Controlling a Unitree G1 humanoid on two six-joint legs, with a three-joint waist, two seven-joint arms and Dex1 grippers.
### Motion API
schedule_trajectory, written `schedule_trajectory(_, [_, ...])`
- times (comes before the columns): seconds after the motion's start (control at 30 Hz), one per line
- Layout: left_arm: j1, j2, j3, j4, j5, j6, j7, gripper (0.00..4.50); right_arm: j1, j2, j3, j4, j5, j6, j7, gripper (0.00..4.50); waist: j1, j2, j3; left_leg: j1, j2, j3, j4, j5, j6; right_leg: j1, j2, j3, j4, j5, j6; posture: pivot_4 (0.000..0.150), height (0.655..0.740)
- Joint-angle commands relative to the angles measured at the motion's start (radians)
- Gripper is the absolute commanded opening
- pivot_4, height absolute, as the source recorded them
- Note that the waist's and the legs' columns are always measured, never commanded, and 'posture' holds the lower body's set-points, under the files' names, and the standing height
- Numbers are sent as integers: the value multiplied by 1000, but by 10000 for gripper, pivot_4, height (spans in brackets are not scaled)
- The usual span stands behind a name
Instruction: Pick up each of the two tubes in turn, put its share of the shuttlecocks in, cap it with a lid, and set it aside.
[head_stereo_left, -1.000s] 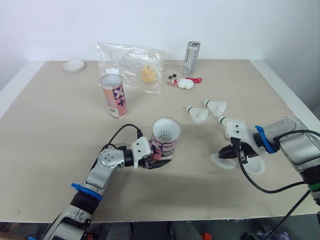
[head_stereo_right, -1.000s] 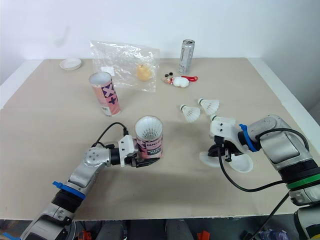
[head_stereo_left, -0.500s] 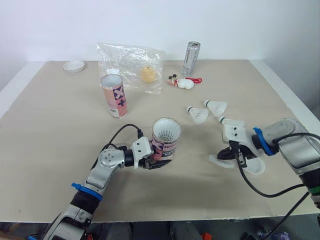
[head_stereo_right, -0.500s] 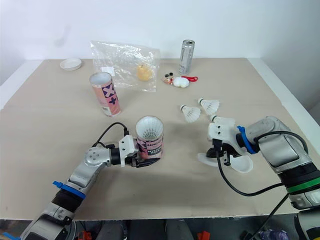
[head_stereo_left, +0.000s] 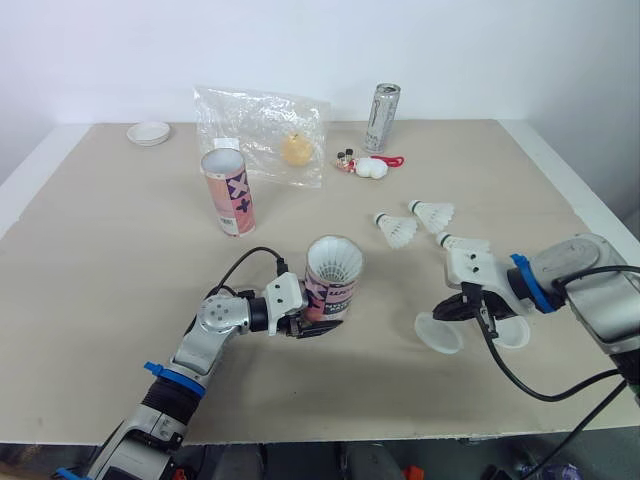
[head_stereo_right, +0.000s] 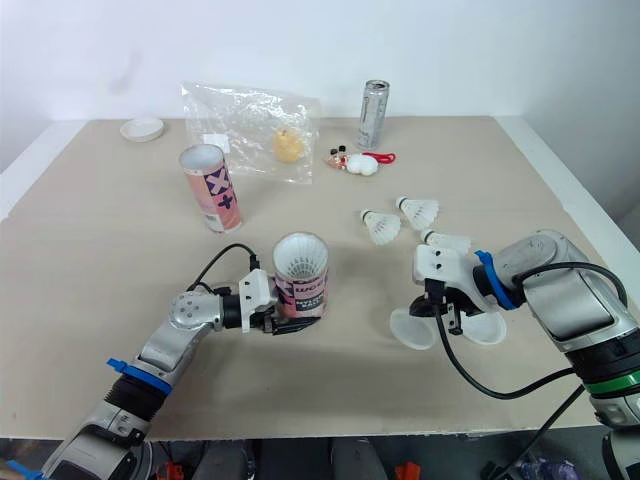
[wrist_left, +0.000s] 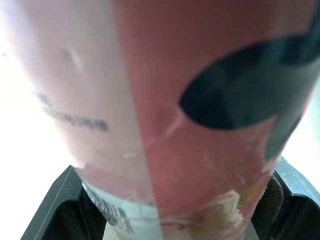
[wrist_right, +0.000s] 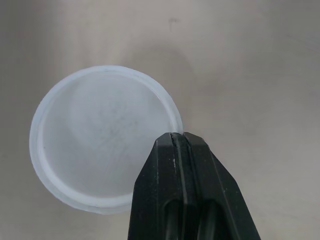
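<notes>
- While the left gripper (head_stereo_left: 318, 326) had its two black fingers closed on the bottom part of the held tube (head_stereo_left: 331, 280), the right gripper (wrist_right: 178, 141) had its fingers pressed shut on the rim of a see-through lid (wrist_right: 95, 160).
- The held tube stood upright, low over the table (head_stereo_left: 120, 300). I could not tell if it touched the top. White feathers filled its open mouth, so its share of shuttlecocks looked to be in.
- The pinched lid was to the right of the held tube, down near the table and not on the tube. Putting that cap on looked like the step in hand.
- A second lid (head_stereo_left: 512, 333) lay flat farther to the right of the held tube, just past the first one.
- Three loose shuttlecocks (head_stereo_left: 397, 229) lay to the right of the held tube and farther back. They were likely the other tube's share.
- The second tube (head_stereo_left: 229, 190) stood upright with no lid, to the left of the held tube and farther back. I could not see inside it.
- As I judged it, less than half the job was done: one tube was filled, but no tube was capped.
- What was left was to cap the held tube and set it aside, then fill, cap and set aside the second tube.
- Far behind the held tube were a plastic bag (head_stereo_left: 262, 132) and a can (head_stereo_left: 382, 117).
</notes>
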Motion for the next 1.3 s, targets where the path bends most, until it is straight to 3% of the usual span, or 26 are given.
schedule_trajectory(0.03, [16, 7, -13, 39, 16, 29, -1, 32480, -33, -3, -55, -7, 11, -37, -11, 641, 0, 0, 0, 0, 0, 0, 0, 0, 0, 0, 0, 0, 0, 0, 0, 1500, 7400])
schedule_trajectory(0.4, [9, 8, -11, 51, 10, 55, -2, 32480, -166, 20, -130, -9, 80, -134, 12, 641, 0, 1, -1, 0, 0, 0, 0, 0, 0, 0, 0, 0, 0, 1, 0, 1500, 7400])
schedule_trajectory(0.57, [-2, 14, -16, 81, 13, 55, -17, 32480, -375, 46, -136, 10, 139, -125, 58, 641, -1, 4, -1, 0, 0, 1, 0, 0, 0, -1, 0, 1, 0, 1, 0, 1500, 7400])
schedule_trajectory(0.77, [-16, -6, -31, 80, -3, 97, -46, 32480, -590, 183, -70, 45, 159, -139, 85, 641, -1, 4, -3, 1, 0, 0, 0, 0, 0, -1, 0, 0, 0, 1, -1, 1500, 7400])
schedule_trajectory(1.3, [-3, 5, -33, 53, 5, 119, -50, 32480, -686, 388, 49, 205, 33, -414, 117, 641, 1, 4, -3, 0, 0, 0, -2, 0, 0, -1, 0, 0, 0, 2, 1, 1500, 7400])
